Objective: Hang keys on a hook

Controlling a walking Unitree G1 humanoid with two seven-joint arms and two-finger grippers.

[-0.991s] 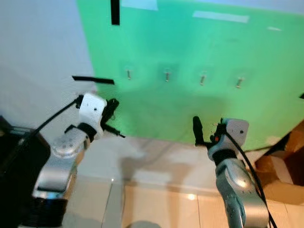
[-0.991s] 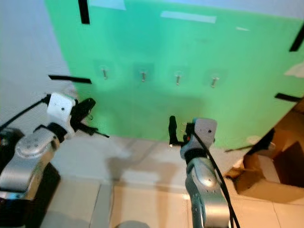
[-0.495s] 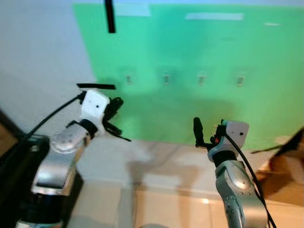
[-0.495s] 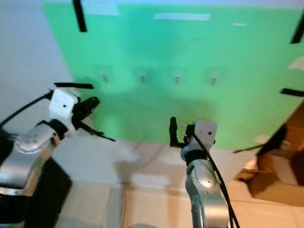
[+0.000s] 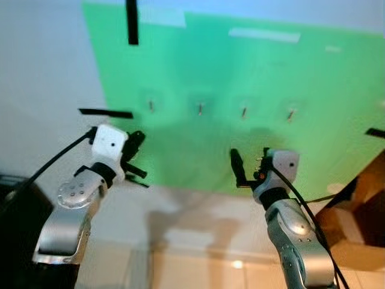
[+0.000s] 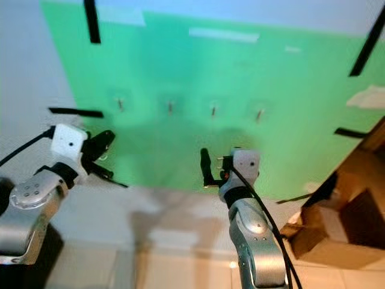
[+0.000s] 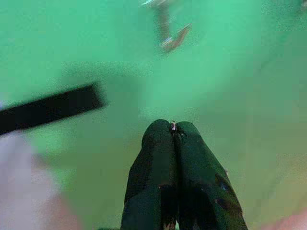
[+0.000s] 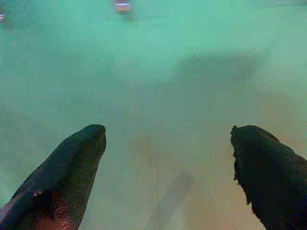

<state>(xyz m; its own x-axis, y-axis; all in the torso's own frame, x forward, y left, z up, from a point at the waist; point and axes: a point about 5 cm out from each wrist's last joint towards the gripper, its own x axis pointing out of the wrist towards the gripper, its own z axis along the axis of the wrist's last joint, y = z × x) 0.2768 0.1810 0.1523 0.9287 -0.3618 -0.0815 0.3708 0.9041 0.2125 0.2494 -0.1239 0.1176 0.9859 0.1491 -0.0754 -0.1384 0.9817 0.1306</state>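
While both arms are raised toward the wall, the scene stands thus:

Green sheet (image 5: 240, 72): fixed flat on the pale wall (image 5: 42, 72), with black tape (image 5: 106, 112) along its left edge and at other edges.
Hooks (image 5: 200, 108): four small ones in a level row across the sheet, all bare, each on a clear pad.
Left gripper (image 7: 172, 127): held up in front of the sheet's lower left part, below and a little left of the leftmost hook (image 5: 150, 105); it aims at the sheet, apart from it.
Left fingers (image 7: 153, 163): pressed together along their length.
Keys (image 7: 172, 125): just a tiny glint of metal, nipped at the left fingertips; too small to make out more.
Nearest hook in the left wrist view (image 7: 168, 33): blurred, ahead of the closed tips and well apart from them.
Right gripper (image 8: 168, 136): held up near the sheet's lower middle, below the third hook (image 5: 243, 112), pointing at the sheet.
Right fingers (image 8: 81, 158): spread wide, with bare green between them.
Box (image 6: 343, 211): brown cardboard, on the floor at the sheet's lower right corner.
Floor (image 5: 198, 265): pale tiles below the wall.
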